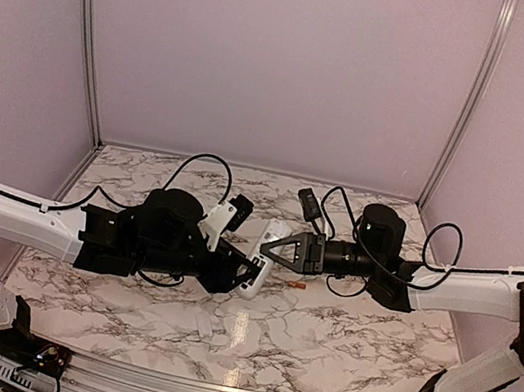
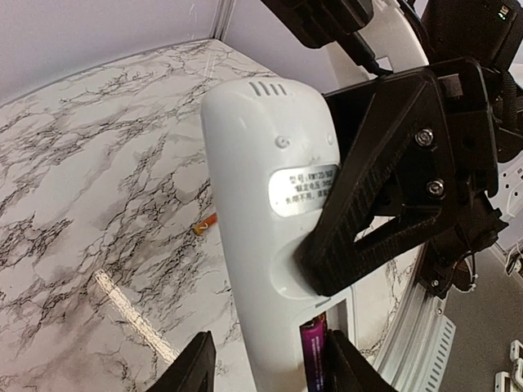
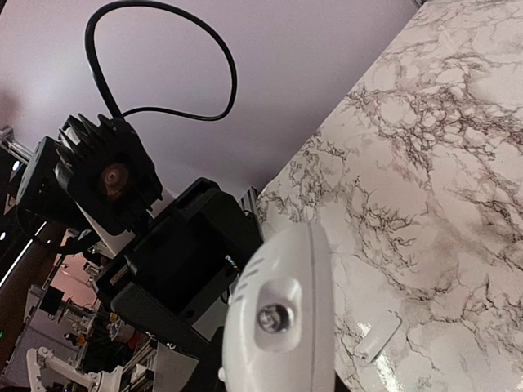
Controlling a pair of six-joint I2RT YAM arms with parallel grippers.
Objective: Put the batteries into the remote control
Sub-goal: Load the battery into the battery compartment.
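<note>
The white remote control [image 2: 261, 204] is held off the table, labelled back toward the left wrist camera. My left gripper [image 2: 270, 367] is part open round its lower end, one finger on each side. A dark purple battery [image 2: 314, 351] lies in the open compartment there. My right gripper [image 1: 266, 250] is shut on the remote's middle. One of its black fingers [image 2: 368, 229] lies flat on the remote's back, and the other is hidden behind the remote. In the right wrist view the remote's top end [image 3: 282, 318] fills the lower middle. The orange battery [image 2: 204, 224] lies on the marble, also in the top view [image 1: 299, 287].
A small plain white flat piece [image 1: 203, 323] lies on the marble table [image 1: 348, 343] in front of the grippers, also in the right wrist view [image 3: 377, 337]. Both arms meet at mid-table. Purple walls and metal posts enclose the back and sides.
</note>
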